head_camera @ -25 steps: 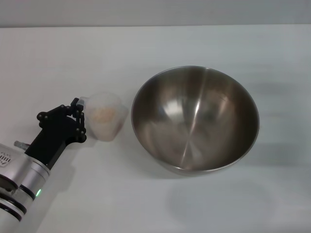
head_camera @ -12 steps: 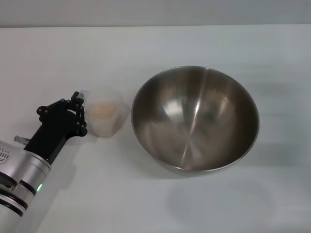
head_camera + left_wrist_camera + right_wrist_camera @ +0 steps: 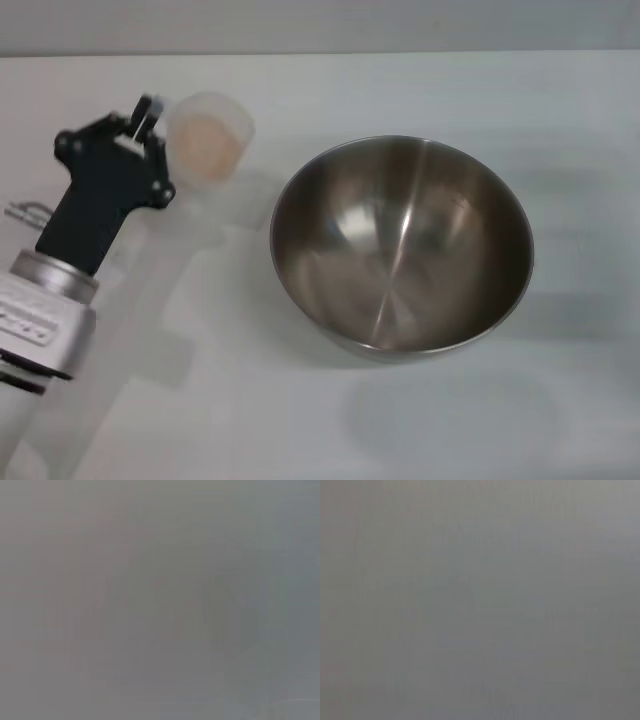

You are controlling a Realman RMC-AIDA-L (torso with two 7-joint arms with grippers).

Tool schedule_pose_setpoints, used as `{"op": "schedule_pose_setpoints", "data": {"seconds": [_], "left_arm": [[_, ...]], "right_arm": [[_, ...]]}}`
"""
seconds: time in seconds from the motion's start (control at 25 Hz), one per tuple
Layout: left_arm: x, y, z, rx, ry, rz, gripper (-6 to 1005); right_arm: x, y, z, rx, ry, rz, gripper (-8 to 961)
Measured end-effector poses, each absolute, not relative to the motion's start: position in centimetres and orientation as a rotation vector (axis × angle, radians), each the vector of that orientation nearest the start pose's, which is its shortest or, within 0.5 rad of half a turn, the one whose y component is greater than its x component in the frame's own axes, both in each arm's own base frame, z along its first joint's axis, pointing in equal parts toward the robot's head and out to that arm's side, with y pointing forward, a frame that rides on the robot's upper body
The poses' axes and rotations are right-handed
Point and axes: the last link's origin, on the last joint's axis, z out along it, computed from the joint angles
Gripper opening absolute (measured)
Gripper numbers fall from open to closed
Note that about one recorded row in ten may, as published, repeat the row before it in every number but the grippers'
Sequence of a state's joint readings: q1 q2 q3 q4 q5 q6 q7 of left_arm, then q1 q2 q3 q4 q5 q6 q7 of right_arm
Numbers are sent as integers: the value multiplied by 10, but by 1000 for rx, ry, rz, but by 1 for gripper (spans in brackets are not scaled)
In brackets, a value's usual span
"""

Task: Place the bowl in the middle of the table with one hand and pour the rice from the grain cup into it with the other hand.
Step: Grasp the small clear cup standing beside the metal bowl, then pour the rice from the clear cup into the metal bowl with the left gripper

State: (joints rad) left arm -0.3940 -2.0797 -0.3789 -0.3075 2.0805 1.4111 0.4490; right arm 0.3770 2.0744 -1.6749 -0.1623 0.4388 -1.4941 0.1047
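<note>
While the steel bowl (image 3: 402, 247) sits empty near the middle of the white table (image 3: 420, 85), the left gripper (image 3: 150, 135) holds the cup (image 3: 207, 135) by its side, jaws closed on it, raised just left of the bowl and behind its near rim. Rice (image 3: 208, 144) shows inside the cup, which looks upright, so grasping seems done and the pour looks yet to begin. Both wrist views are blank grey; the right gripper is out of sight.

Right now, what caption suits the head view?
Left pincer holds small translucent plastic cup of rice beside empty wide stainless-steel bowl.
</note>
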Motion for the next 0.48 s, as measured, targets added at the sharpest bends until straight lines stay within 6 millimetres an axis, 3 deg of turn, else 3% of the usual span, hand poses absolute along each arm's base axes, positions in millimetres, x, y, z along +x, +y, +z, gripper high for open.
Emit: {"op": "schedule_pose_setpoints", "data": {"seconds": [0.32,0.36,0.4,0.48], "left_arm": [[-227,297,-64,-1660,687,-433,23],[-227,297,-64,-1660,687,-433,23],[-217,295,-71,-1636,816,-408,23],[-213,295,-73,-1625,859,-398,23]], "right_arm": [[326,314,64,-1235,260,828,733],[326,315,65,-1231,260,828,733],[326,315,65,-1229,260,828,733],[326,315,66,-1226,261,827,733]]}}
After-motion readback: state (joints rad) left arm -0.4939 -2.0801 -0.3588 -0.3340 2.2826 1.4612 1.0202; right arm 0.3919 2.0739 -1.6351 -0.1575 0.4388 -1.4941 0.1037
